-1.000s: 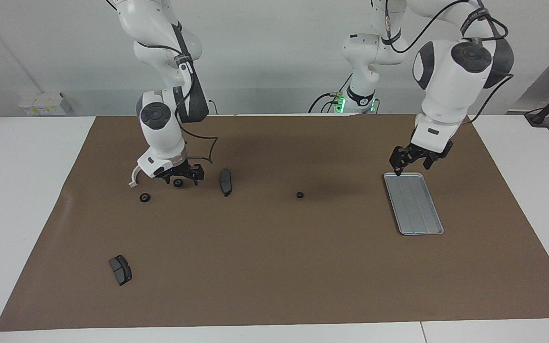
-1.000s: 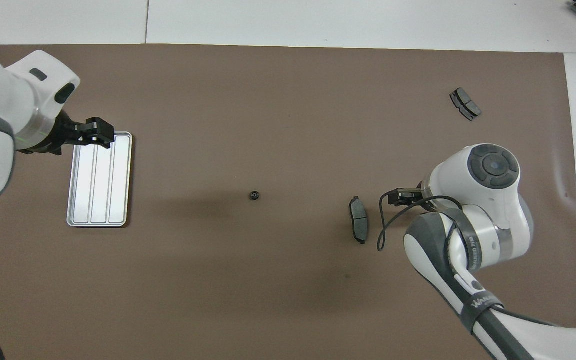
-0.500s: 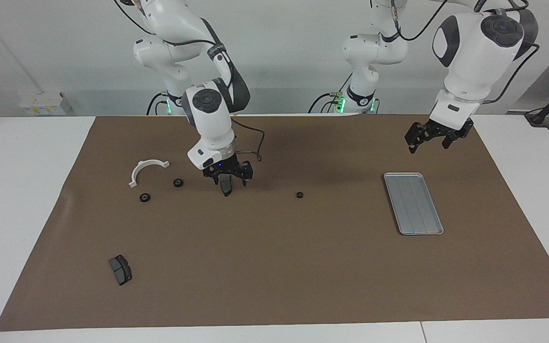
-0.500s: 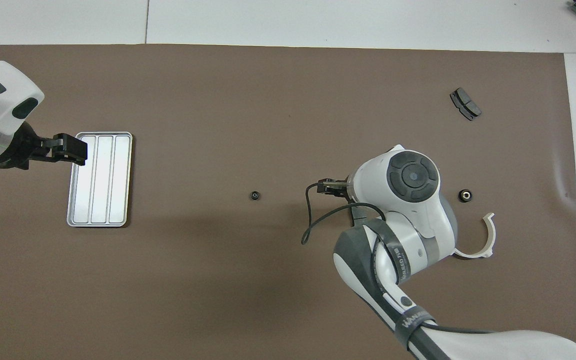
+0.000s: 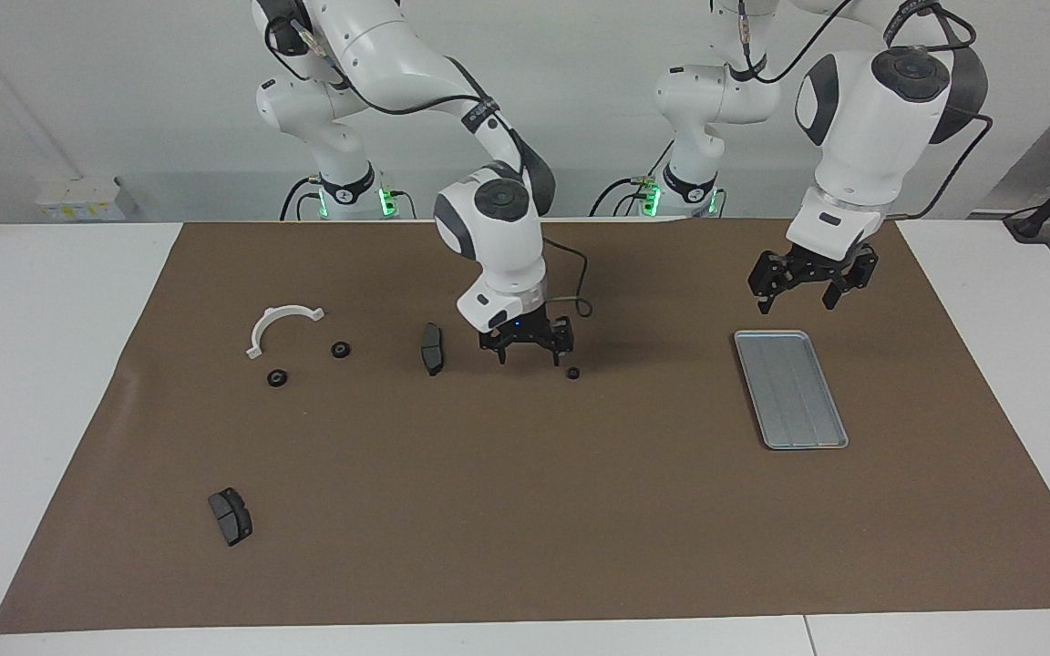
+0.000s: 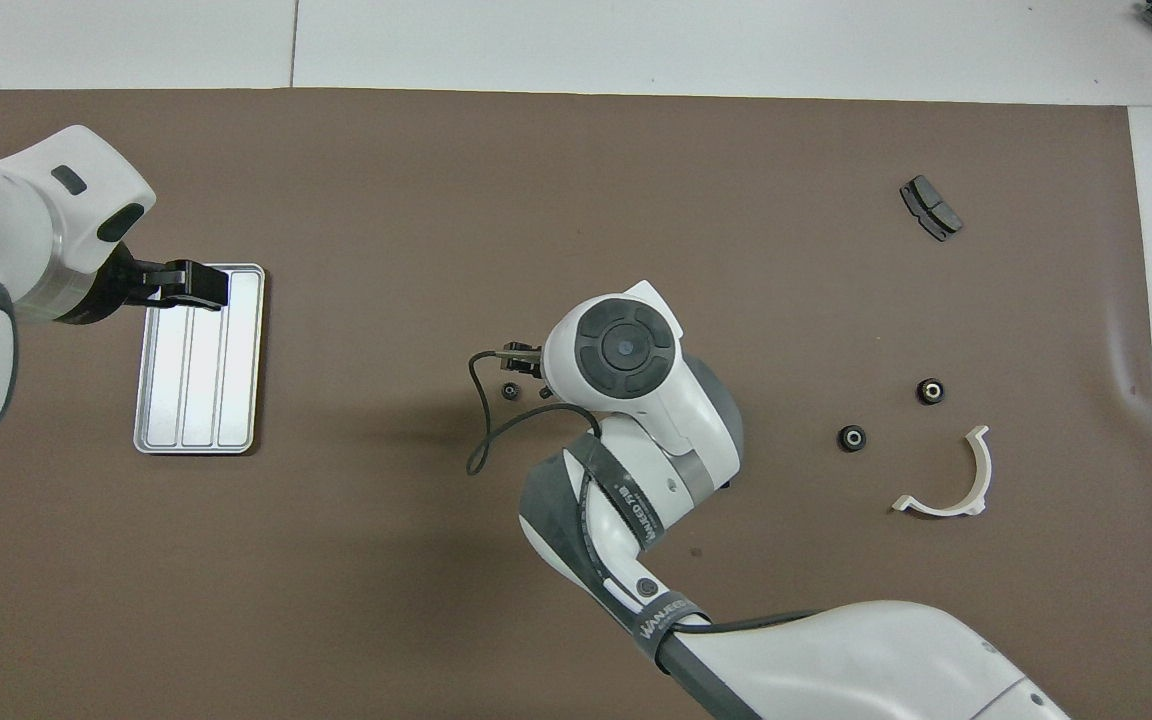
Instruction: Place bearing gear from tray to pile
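The silver grooved tray (image 5: 789,387) (image 6: 198,360) lies toward the left arm's end of the brown mat, and I see nothing in it. My left gripper (image 5: 797,293) (image 6: 194,285) hangs open and empty above the tray's end. Two black gears (image 5: 340,349) (image 5: 277,377) form the pile (image 6: 886,415) toward the right arm's end. A single black gear (image 5: 572,373) (image 6: 510,391) rests mid-mat. My right gripper (image 5: 527,357) is open and empty, low over the mat just beside that lone gear, between it and a brake pad.
A white half-ring bracket (image 5: 283,323) (image 6: 946,480) lies beside the pile. One dark brake pad (image 5: 432,347) lies between the pile and the right gripper. A second brake pad (image 5: 230,516) (image 6: 931,208) lies farther from the robots.
The right gripper left a gear at the pile and swept across the brake pad to the lone mid-mat gear. The left gripper lifted off the tray's end, then dipped back slightly.
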You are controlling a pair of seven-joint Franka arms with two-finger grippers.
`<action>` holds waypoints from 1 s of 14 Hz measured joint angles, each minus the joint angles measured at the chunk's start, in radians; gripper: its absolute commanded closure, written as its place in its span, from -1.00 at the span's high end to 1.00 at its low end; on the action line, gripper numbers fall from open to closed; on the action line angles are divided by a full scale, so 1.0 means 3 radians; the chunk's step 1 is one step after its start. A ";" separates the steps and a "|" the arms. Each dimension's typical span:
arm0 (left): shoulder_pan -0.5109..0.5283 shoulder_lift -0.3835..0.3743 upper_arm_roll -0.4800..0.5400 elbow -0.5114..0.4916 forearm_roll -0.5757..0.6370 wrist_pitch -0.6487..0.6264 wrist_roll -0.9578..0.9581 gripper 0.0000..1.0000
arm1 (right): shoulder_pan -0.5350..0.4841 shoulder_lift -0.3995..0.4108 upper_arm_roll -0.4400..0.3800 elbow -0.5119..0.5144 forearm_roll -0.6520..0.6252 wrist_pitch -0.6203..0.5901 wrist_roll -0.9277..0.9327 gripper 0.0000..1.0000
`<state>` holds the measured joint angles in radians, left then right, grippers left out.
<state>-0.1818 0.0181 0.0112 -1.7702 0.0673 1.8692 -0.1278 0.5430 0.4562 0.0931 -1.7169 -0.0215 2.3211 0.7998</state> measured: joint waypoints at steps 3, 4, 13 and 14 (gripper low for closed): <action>0.0000 -0.0023 0.0000 -0.0025 0.0000 0.0000 0.0087 1.00 | 0.0128 0.0270 -0.0002 0.0241 -0.0077 -0.0001 0.0082 0.67; 0.0000 -0.0027 0.0001 -0.0031 0.0000 -0.0005 0.0096 1.00 | 0.0169 0.0330 -0.0002 0.0289 -0.0106 0.0000 0.0089 0.57; 0.0076 -0.0164 0.0091 0.0081 -0.0294 -0.0484 0.0096 1.00 | 0.0313 0.0434 -0.0002 0.0332 -0.0191 0.0052 0.0113 0.21; 0.0076 -0.0209 0.0086 0.0085 -0.0295 -0.0512 0.0096 1.00 | 0.0326 0.0439 -0.0002 0.0321 -0.0192 0.0075 0.0113 0.14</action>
<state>-0.1588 -0.0447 0.0369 -1.7448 -0.0212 1.7154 -0.0990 0.6407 0.5880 0.0925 -1.6206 -0.0792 2.3436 0.8337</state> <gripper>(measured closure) 0.000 0.361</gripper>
